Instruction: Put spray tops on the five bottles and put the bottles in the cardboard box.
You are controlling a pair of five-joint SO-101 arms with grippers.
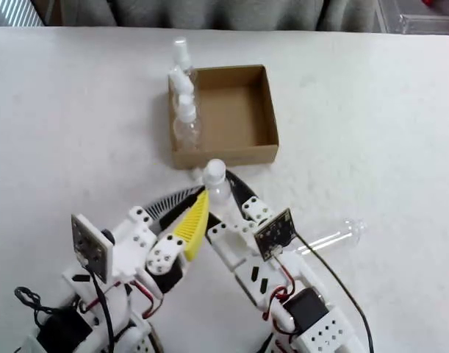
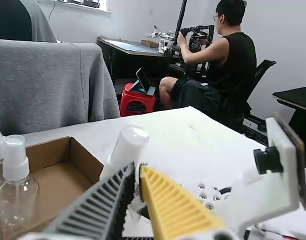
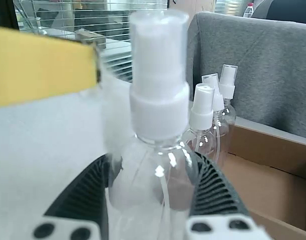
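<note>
Right gripper (image 3: 153, 165): black jaws clamped on the body of the held bottle (image 3: 150, 210), upright, just off the desk (image 1: 371, 110), in front of the cardboard box (image 1: 231, 156).
Left gripper (image 2: 137, 172): yellow + grey jaws drawn together, tips meeting just beside the spray top (image 3: 159, 75). Can't tell if they nip anything.
Spray top: sits on the held bottle's neck and looks straight. Can't tell if it's fully seated.
Risk 1: top not home. If the left arm backs off too soon, it could pop off or tilt when the bottle goes in the box.
Risk 2: left jaw tips are v. close to the top. A sideways pull could twist the bottle in the right grip, as smooth clear plastic prob. slips.
Risk 3: lifting over the box's near wall. Too low and the base catches the cardboard and shoves the box.
Risk 4: placing too near the three capped bottles (image 1: 186, 121) could knock them over like skittles.
Box contents: those 3 bottles, upright w/ white tops on, in a row along one side wall. The rest of the floor is bare cardboard.
Loose bottle (image 1: 333, 235): lies on its side on the desk beside the right arm, well apart from the box. No white top seen on it.
Progress (est.): 3 boxed, 4th in hand, 5th to do.
</note>
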